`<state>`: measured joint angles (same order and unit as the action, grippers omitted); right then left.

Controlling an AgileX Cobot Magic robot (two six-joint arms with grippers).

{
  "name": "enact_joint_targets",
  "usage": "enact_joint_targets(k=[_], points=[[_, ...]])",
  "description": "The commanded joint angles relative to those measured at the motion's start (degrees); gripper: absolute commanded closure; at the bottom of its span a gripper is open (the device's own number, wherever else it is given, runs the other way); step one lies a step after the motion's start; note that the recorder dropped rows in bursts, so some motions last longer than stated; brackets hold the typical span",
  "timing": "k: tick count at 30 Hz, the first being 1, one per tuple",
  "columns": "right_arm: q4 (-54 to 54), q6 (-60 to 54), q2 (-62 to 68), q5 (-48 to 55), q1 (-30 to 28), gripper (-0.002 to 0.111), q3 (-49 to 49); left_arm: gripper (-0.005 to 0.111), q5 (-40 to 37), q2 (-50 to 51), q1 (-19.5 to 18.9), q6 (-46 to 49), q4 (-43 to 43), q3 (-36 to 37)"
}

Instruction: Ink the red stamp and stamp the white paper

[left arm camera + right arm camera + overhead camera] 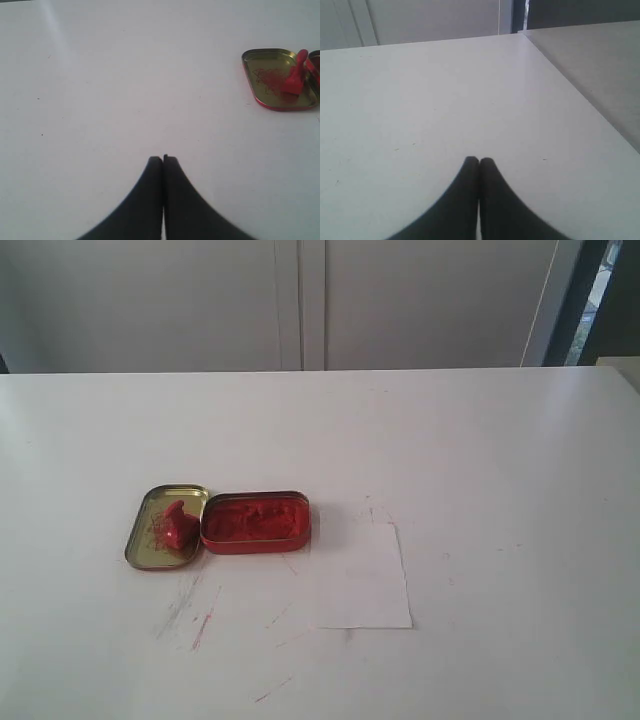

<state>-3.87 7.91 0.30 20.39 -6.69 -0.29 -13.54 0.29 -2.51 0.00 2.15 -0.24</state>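
Red stamp [179,523] sits in the gold lid [150,540], just left of the open ink tin [256,522] in my exterior view. It's tilted: base down on the lid floor, handle up, leaning toward the tin per the left wrist view. White paper [362,575] lies flat just right of the tin, long axis running near-to-far. Its far edge washes into the white table [480,440], so I can't call contact with the tin. Left wrist view crops the tin at the frame edge. Left gripper [163,159] and right gripper [479,160] are both pinched closed, holding nothing. Red smears [205,625] mark the table in front of the lid.
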Motion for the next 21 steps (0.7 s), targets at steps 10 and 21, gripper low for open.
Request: enact_joint_targets(k=[10, 21], points=[[-0.5, 0.3, -0.3, -0.9, -0.2, 0.108, 0.3, 0.107, 0.2, -0.3, -0.2, 0.0, 0.4, 0.2], [-0.5, 0.3, -0.3, -0.9, -0.2, 0.108, 0.3, 0.107, 7.7, -0.3, -0.2, 0.0, 0.4, 0.2]])
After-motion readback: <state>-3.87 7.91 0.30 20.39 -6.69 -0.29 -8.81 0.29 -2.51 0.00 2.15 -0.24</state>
